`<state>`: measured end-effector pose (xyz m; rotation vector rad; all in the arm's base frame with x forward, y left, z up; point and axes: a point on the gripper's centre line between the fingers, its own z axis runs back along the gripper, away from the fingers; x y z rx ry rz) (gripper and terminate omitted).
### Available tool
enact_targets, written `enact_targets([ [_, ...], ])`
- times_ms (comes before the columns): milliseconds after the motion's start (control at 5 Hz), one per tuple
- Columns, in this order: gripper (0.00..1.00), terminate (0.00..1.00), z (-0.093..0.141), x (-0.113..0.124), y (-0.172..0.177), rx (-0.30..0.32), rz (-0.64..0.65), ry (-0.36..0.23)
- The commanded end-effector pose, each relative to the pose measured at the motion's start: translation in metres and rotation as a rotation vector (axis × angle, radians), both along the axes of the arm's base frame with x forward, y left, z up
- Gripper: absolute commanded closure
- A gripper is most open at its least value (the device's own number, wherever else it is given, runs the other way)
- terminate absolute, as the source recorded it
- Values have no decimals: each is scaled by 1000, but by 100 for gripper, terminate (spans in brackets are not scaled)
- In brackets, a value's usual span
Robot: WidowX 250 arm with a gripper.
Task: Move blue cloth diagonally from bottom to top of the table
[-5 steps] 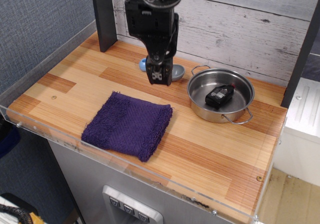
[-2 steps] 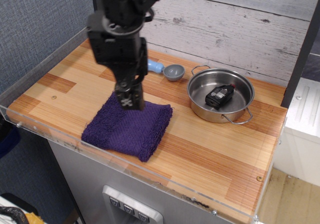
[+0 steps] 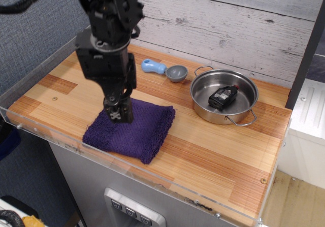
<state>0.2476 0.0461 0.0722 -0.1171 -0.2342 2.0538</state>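
The blue cloth [image 3: 137,133] is a dark indigo-purple folded terry towel lying flat near the front left of the wood-plank table [image 3: 213,151]. My gripper [image 3: 119,116] points straight down over the cloth's back-left part, its tips still several cm above the fabric. The fingers look close together with nothing held between them. The arm hides part of the cloth's back-left corner.
A steel pan [image 3: 224,102] with a black object [image 3: 222,96] in it stands at the back right. A grey scoop with a light-blue handle [image 3: 165,70] lies at the back centre. A clear acrylic rim [image 3: 127,172] runs along the front edge. A dark post stands at the back left.
My gripper has moved from above the scoop at the back centre forward and left, and has come down to several cm above the cloth's back-left part. The cloth, pan and scoop have not moved.
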Motion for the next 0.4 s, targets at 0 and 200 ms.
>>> enact_targets([
  [0, 0, 0, -23, 15, 1, 8, -18, 28],
  [200, 0, 0, -38, 13, 0, -5, -19, 56],
])
